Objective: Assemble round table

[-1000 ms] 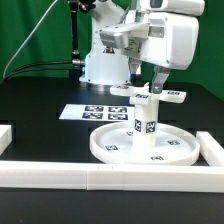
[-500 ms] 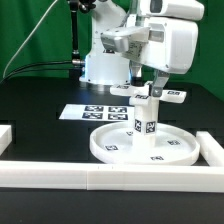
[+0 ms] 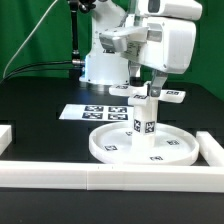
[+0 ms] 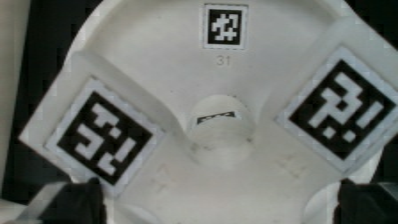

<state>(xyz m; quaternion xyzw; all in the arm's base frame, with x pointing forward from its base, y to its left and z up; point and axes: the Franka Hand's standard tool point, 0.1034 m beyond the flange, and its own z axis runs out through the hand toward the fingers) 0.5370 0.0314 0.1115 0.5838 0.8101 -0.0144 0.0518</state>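
In the exterior view, the large round disc (image 3: 146, 143) lies flat on the black table (image 3: 40, 105), just behind the long white border rail (image 3: 110, 176) at the front edge. The short cylindrical leg (image 3: 144, 113) stands upright in the middle of the disc, and it carries square tags on its side. The cross-shaped base piece (image 3: 150, 94) sits on the top end of the leg, with its arms reaching out to both sides. The gripper (image 3: 150, 82) hangs directly above this piece, under the big white wrist housing of the arm, and its fingers come down close to the cross; whether they touch it I cannot tell from here. The jaws stand wide apart, so nothing is clamped. The marker board (image 3: 92, 112) lies flat on the table behind the disc, toward the exterior view's left. In the wrist view, the cross-shaped base piece (image 4: 214, 130) fills nearly the whole picture, very close to the camera. Two of its tags are visible on the arms, with the leg below showing between them. Two dark fingertips (image 4: 50, 200) appear only at the lower corners, on either side of the piece and well apart from each other.
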